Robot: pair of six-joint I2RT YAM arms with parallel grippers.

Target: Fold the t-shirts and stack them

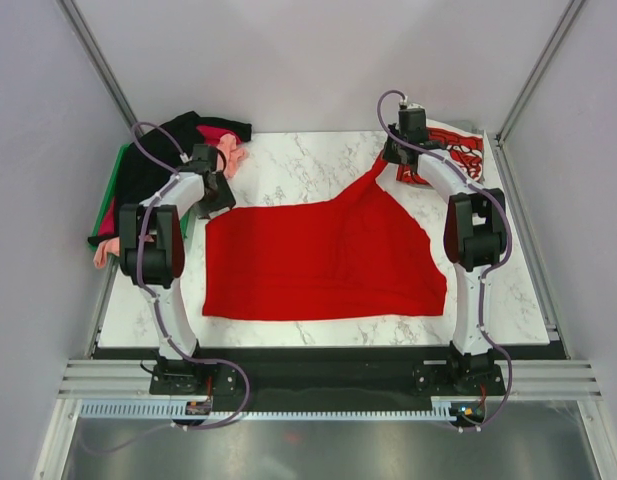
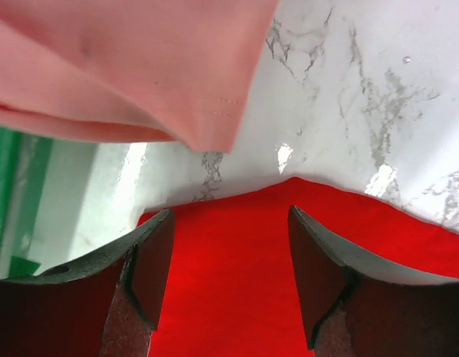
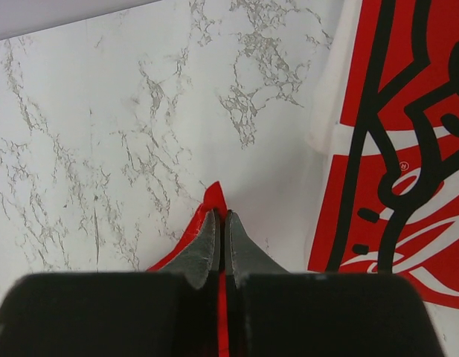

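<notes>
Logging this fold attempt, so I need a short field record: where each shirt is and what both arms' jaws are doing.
red t-shirt: spread on marble table, one corner stretched far right
right gripper: jaws shut on that corner
left gripper: jaws open above its far-left edge
Coca-Cola shirt: table's far-right corner
other shirts: heaped over green tray, far left

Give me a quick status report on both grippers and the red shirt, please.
Right gripper shut on plain red t-shirt corner. Left gripper open over its far-left corner. Salmon-pink shirt close beside left gripper.
</notes>
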